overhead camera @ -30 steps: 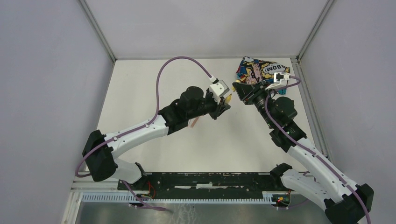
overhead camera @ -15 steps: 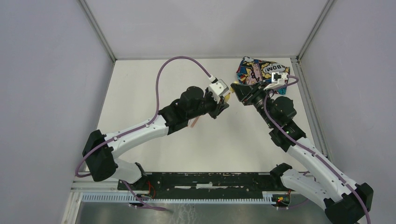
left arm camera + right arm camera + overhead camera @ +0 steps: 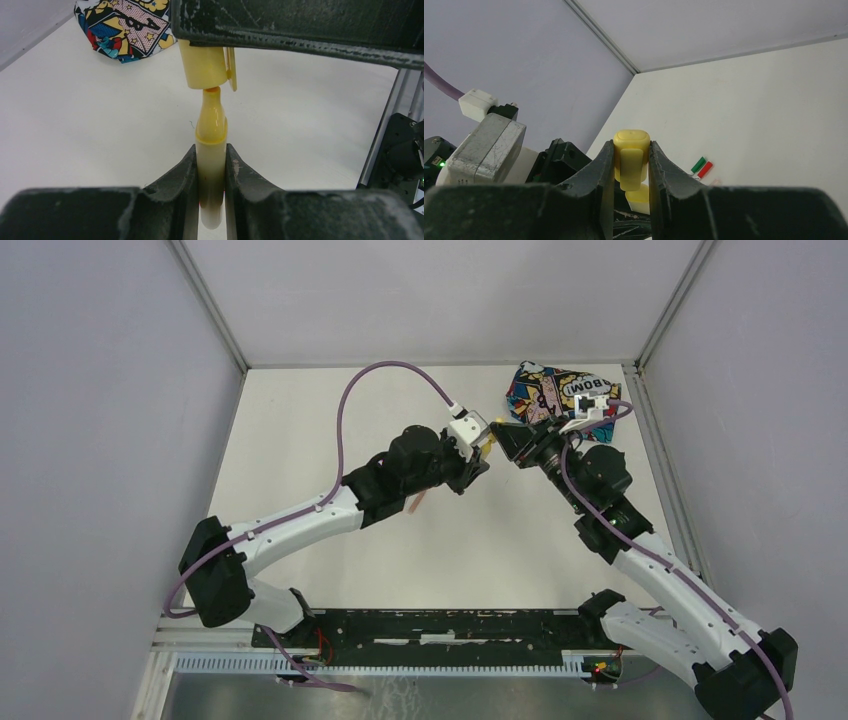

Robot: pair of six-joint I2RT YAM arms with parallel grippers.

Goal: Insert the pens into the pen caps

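Where pen [image 3: 211, 150] meets cap [image 3: 205, 67] rim, pouch [image 3: 125, 27] lies apart

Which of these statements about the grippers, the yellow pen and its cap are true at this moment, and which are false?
1. The left gripper is clamped on the yellow pen. True.
2. The right gripper holds the yellow cap. True.
3. The pen is pushed fully into the cap. False: its tip sits only at the cap's mouth, and the neck is bare.
4. The comic-print pouch lies under the left arm. False: it lies at the far right corner of the table, beyond the right gripper.
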